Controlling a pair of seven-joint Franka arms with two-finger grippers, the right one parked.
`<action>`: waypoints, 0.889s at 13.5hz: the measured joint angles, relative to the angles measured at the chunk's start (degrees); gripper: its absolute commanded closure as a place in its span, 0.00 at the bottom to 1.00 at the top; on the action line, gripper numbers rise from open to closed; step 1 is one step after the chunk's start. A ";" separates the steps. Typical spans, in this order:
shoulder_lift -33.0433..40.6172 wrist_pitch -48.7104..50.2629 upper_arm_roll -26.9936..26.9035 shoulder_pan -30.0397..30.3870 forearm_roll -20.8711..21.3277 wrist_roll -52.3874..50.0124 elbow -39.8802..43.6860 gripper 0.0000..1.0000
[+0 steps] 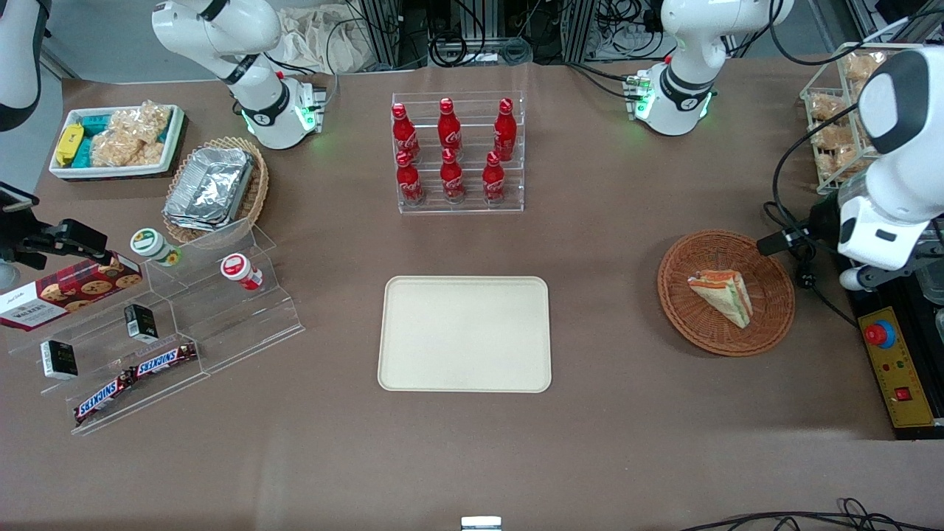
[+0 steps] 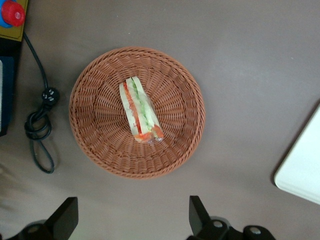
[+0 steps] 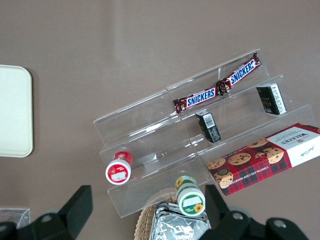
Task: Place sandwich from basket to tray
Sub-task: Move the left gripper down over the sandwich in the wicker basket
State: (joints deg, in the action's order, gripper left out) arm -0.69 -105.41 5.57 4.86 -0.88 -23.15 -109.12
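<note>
The flat cream rectangular tray (image 1: 464, 333) lies bare near the table's middle, ready to receive the food. Well apart, toward the working arm's end, the round reddish-brown wicker basket (image 2: 137, 111) holds the triangular white-bread sandwich (image 2: 140, 113) on its side. Above the basket hangs the left arm's gripper (image 2: 131, 220), fingers spread wide and empty, apparently lining up for a descent.

Two chocolate bars (image 3: 217, 90) on the clear stepped stand read "SNICKERS"; the red tartan cookie box (image 3: 265, 157) reads "WALKERS".
</note>
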 measured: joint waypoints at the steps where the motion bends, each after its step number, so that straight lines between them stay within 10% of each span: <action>1: -0.04 -2.34 -0.01 0.31 0.00 -1.32 -2.05 0.01; 12: -10.33 -30.26 -0.05 1.26 -0.05 -12.44 -16.37 0.01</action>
State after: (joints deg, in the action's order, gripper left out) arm -11.02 -135.67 5.53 6.12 -0.93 -35.59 -125.49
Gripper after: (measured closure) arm 0.004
